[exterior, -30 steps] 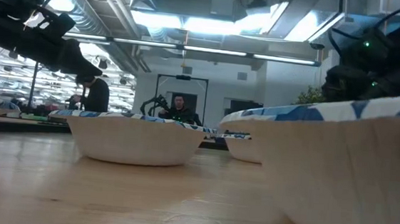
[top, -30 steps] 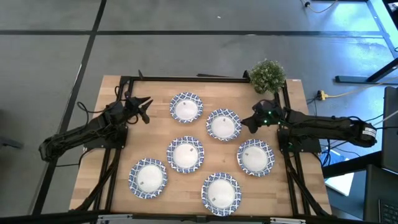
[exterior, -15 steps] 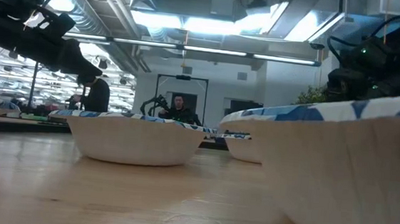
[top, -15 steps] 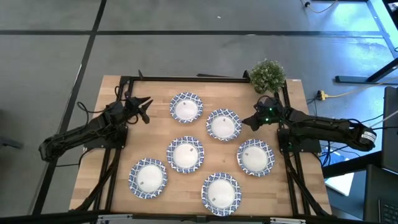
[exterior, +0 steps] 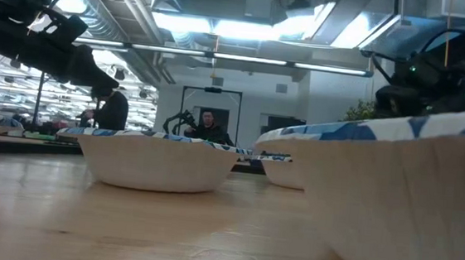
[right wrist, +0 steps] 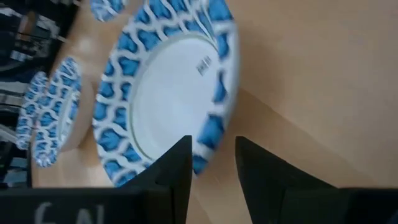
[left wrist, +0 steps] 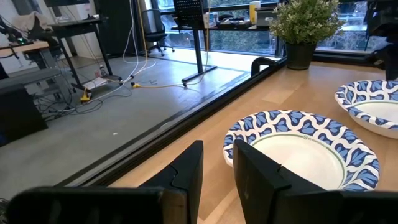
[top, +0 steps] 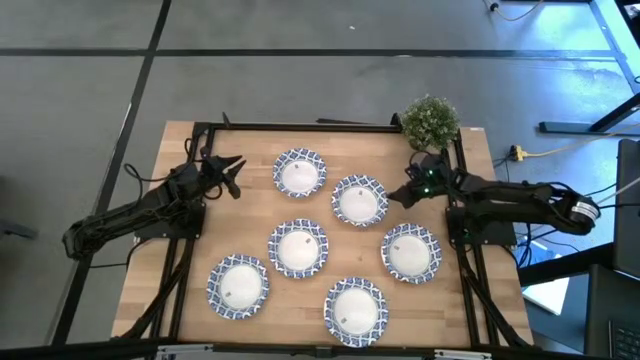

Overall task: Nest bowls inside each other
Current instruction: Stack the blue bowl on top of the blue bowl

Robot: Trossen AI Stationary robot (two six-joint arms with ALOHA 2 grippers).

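Six shallow bowls, white inside with blue-patterned rims, stand apart on their bases on the wooden table: far-left bowl [top: 300, 173], far-right bowl [top: 359, 200], middle bowl [top: 298, 248], right bowl [top: 411, 252], near-left bowl [top: 238, 286], near bowl [top: 355, 310]. My right gripper [top: 397, 196] is open beside the far-right bowl's right rim [right wrist: 208, 134], its fingers pointing at that rim; I see no touch. My left gripper [top: 238, 176] waits open, left of the far-left bowl [left wrist: 305, 149].
A small green potted plant [top: 430, 120] stands at the table's far right corner, just behind my right arm. A black frame runs along the table's far edge [top: 300, 127] and down both sides. People and desks show in the room beyond the table.
My right arm has swung a little toward the table's far edge, and its gripper has stayed at the far-right bowl's right rim. The bowls and my left arm have kept still.
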